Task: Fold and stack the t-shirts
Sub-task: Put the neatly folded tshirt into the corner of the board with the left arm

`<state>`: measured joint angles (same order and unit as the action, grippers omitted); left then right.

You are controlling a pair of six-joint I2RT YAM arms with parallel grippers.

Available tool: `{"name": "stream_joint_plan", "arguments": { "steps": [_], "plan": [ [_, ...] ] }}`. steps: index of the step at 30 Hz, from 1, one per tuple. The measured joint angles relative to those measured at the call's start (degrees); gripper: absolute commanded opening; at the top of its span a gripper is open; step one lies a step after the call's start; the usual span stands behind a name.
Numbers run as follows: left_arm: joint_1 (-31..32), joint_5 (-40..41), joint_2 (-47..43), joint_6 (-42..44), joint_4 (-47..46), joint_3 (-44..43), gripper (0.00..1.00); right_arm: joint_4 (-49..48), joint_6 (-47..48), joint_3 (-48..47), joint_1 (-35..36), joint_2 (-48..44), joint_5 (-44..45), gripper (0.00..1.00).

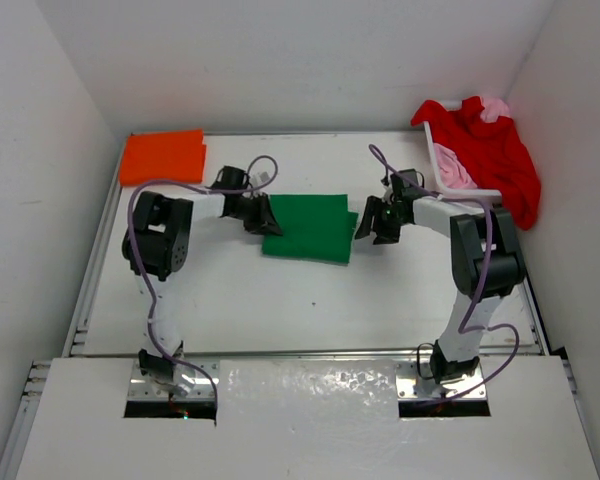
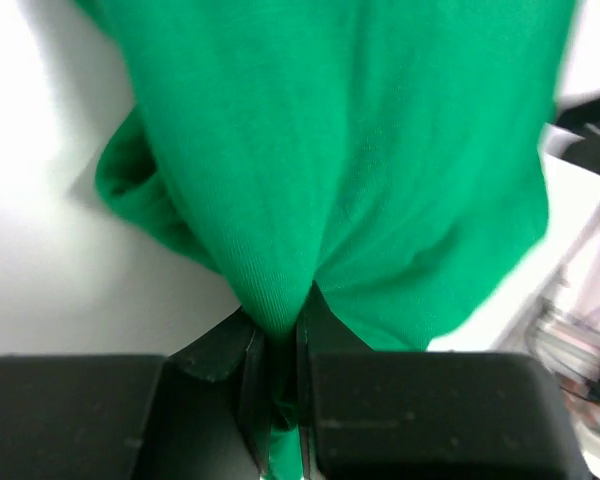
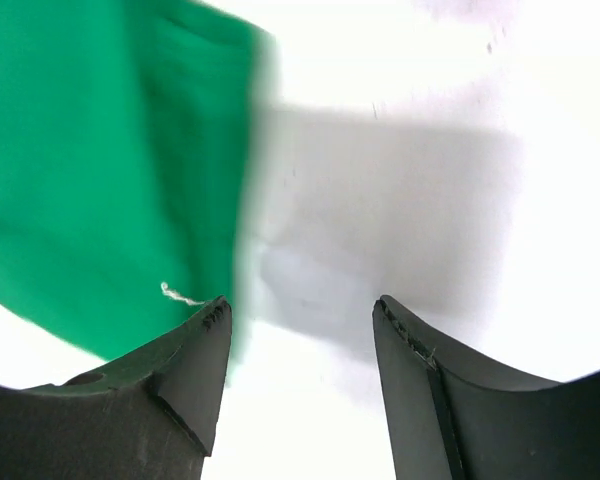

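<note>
Green t-shirt [image 1: 310, 228] lies folded into a rough rectangle mid table [image 1: 280, 300], betw my two arms; its right side shows two layers slightly offset; left gripper [image 1: 263, 215] sits at the shirt's left edge and, on the left wrist cam, its jaws are clenched on a pinch of the green cloth, which bunches into the gap and fans out beyond; a loose fold of the same cloth curls off to the left in that view; right gripper [image 1: 370, 222] is at the shirt's right edge, released, jaws standing apart; on the right wrist cam one finger [image 3: 180, 380] overlaps the green edge, the other [image 3: 460, 400] is over bare table; can't tell if it touches the cloth; a small white thread [image 3: 180, 293] lies on the green near that finger; orange t-shirt [image 1: 162, 156] is folded flat at the far left corner, well apart from the green one; red t-shirt [image 1: 490, 150] is draped unfolded over the white basket [image 1: 467, 190] at the far right corner, w/ the pink t-shirt [image 1: 455, 172] showing under it
</note>
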<state>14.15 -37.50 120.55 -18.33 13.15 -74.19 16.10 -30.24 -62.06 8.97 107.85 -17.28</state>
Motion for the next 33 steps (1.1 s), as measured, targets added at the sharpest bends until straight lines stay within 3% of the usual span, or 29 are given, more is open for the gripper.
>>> {"name": "stream_joint_plan", "arguments": {
  "steps": [6, 12, 22, 33],
  "plan": [
    [-6.49, 11.37, -1.75, 13.44, 12.39, -7.72, 0.00, 4.09, 2.49, -0.11, -0.28, -3.52, 1.09, 0.58],
    [-10.51, 21.24, -0.66, 25.73, 23.58, -23.28, 0.00, 6.08, 3.87, -1.55, -0.39, -4.42, 2.10, 0.58],
    [-11.96, 32.52, 13.07, 35.28, 33.33, -52.24, 0.00, 7.58, 4.98, -3.28, -0.59, -4.39, 2.73, 0.58],
    [-11.96, 41.38, 14.73, 41.20, 31.58, -55.63, 0.00, 9.92, 6.27, -3.34, -0.61, -4.39, 4.68, 0.58]
  ]
}}
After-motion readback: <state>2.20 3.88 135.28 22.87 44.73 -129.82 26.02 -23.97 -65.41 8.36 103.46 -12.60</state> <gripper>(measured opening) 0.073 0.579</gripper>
